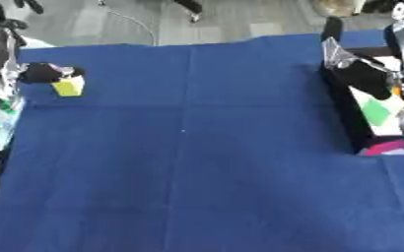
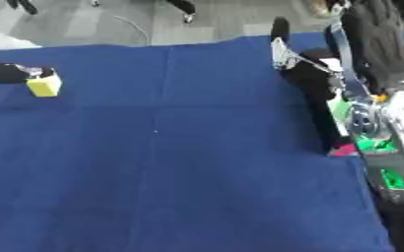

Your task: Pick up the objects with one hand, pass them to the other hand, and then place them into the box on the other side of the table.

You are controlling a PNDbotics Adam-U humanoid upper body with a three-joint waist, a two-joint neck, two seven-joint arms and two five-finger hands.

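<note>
Box (image 1: 360, 123) sits at right edge of blue-clothed table (image 1: 188, 147); yellow block (image 1: 67, 87) held at far left edge.
Table cloth is blue, creased in a grid. Box is dark-walled, open, running along the right edge; inside shows a green piece (image 1: 376, 112); the front wall is pink on the outside. Right hand (image 1: 365, 76) is black, raised above the far part of the box, arm coming from the upper right; whether its fingers are spread or closed can't be made out. Left hand (image 1: 42, 73) is black, at the far left edge near the far corner, fingertips pinching the top of the yellow block, which is well above the cloth.
</note>
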